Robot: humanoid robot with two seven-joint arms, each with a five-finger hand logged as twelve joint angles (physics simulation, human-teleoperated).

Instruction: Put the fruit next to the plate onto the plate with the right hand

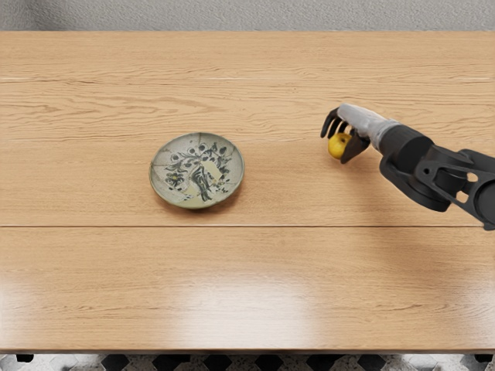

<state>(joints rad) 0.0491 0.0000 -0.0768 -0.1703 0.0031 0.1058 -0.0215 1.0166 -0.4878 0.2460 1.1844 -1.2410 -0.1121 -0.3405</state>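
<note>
- One camera only — the head view, set above the near edge of the worktop [247,286], looking down across it at a slant.
- It faces the far edge: beyond the plate [157,171] the boards run up to a grey strip [247,14] along the top.
- Nearer than the plate, a sliver of patterned floor [247,362] shows below the front edge.
- It stands well back — the plate is small, just left of centre, and the worktop runs out of frame on both sides of it.
</note>
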